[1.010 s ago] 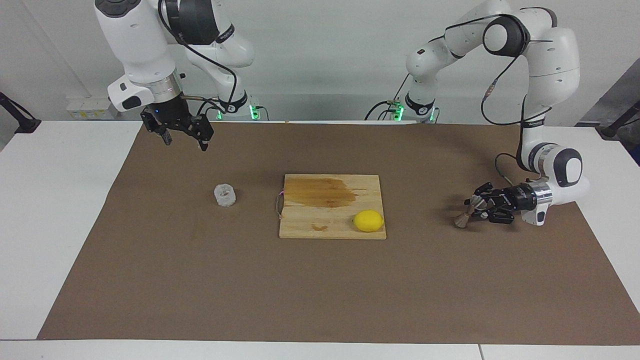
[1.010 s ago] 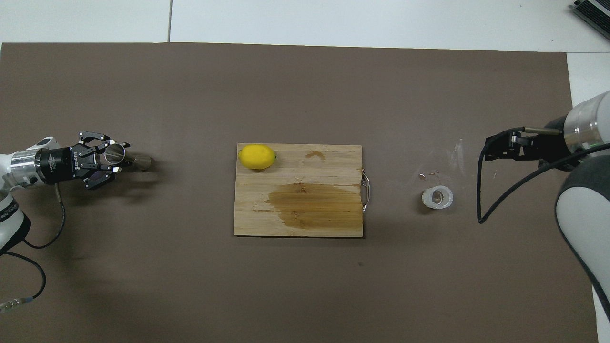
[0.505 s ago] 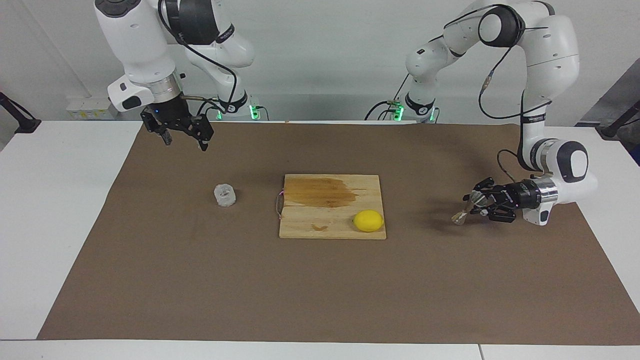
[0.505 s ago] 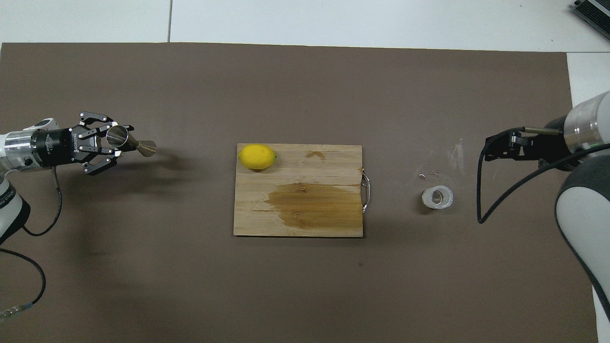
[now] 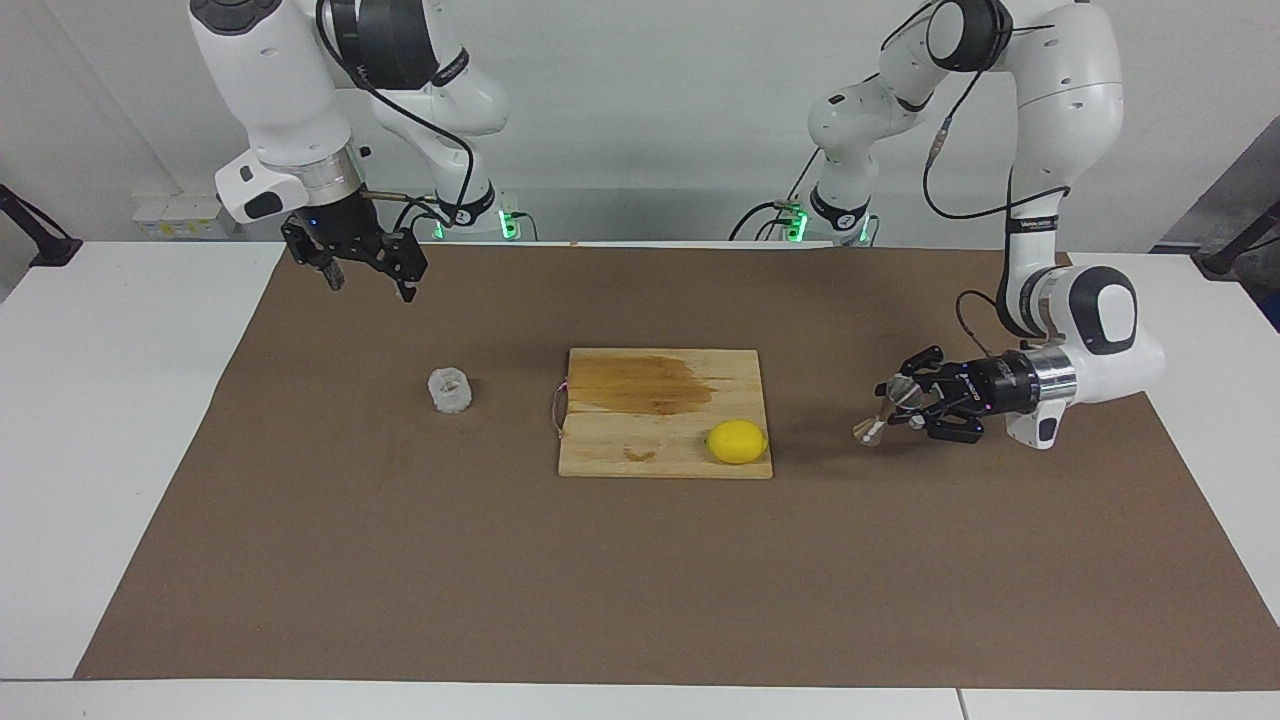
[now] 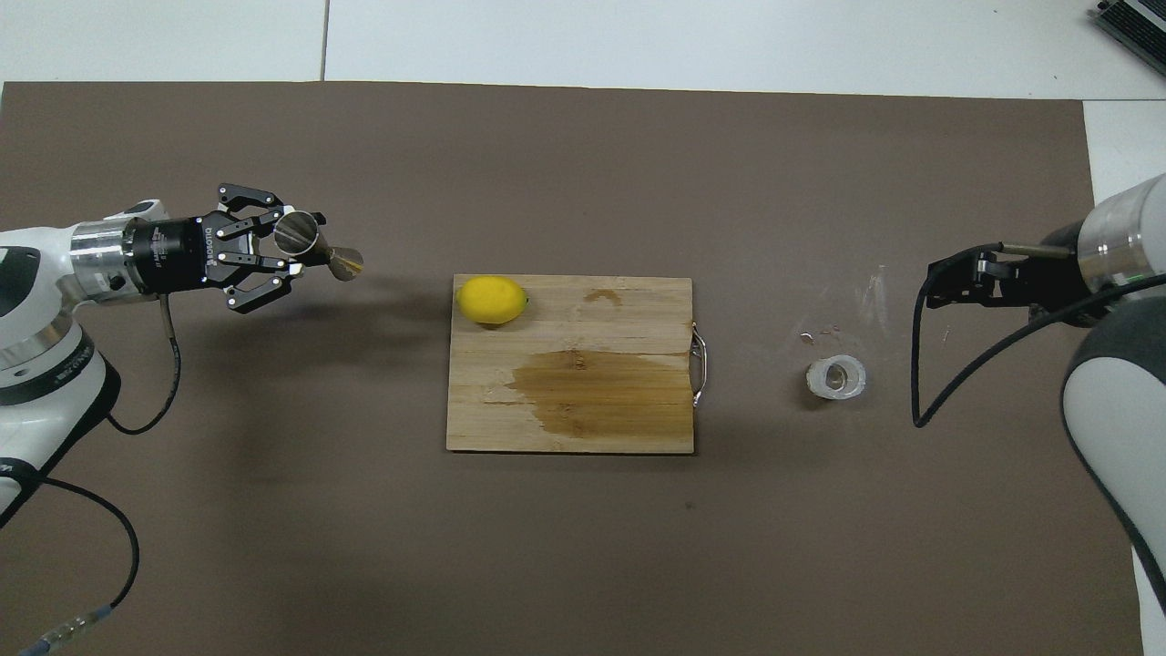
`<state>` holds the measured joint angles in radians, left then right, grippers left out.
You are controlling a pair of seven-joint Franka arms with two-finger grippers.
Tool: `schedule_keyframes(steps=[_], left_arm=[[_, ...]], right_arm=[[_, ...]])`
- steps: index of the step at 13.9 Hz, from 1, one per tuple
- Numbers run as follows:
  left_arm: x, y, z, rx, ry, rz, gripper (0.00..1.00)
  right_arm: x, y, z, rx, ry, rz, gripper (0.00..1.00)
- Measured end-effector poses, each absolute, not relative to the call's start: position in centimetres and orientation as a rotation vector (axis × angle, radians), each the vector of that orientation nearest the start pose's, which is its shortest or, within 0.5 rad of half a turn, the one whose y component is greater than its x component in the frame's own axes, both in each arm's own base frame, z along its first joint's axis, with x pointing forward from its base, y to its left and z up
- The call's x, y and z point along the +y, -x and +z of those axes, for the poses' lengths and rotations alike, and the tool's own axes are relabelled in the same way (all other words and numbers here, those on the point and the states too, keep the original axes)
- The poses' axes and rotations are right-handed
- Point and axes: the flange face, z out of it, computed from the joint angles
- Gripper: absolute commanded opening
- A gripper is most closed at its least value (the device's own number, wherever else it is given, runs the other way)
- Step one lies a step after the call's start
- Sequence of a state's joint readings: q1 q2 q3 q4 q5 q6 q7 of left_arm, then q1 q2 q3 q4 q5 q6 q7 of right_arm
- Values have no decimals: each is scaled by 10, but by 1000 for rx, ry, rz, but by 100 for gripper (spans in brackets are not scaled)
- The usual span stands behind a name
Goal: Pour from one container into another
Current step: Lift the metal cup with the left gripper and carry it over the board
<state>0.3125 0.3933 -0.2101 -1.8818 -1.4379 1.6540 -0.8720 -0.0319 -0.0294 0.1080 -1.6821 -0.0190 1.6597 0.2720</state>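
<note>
Here the left pincer (image 5: 903, 405) clamps the steel jigger (image 5: 884, 412) above the mat toward the left arm's end of the counter (image 5: 110, 420), tilted, its long axis aimed toward the cutting board (image 5: 665, 412). The knobbly glass cup (image 5: 450, 390) stands upright toward the right arm's end. The right pincer (image 5: 365, 272) hangs open over the mat's edge nearest the robots.

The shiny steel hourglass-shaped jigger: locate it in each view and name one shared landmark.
Facing view: the steel jigger sits at mid-right, tilted, clamped in the left gripper.
Overhead view: the jigger is at upper left in that gripper.
Shared landmark: the yellow lemon on the wooden cutting board.
</note>
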Motion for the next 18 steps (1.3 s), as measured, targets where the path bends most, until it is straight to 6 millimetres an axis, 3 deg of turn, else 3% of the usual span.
schedule_keyframes(steps=[2, 5, 13, 18], left_arm=[[-57, -607, 347, 1328, -1146, -1095, 0], [-87, -589, 346, 1357, -1125, -1102, 0], [-193, -546, 361, 1377, -1071, -1036, 0], [-252, -495, 326, 1362, -1051, -943, 0]], right_arm=[[41, -550, 596, 307, 3147, -17, 100], [41, -550, 596, 307, 3147, -17, 100], [41, -550, 596, 307, 3147, -17, 100], [41, -550, 596, 307, 3147, -17, 100]])
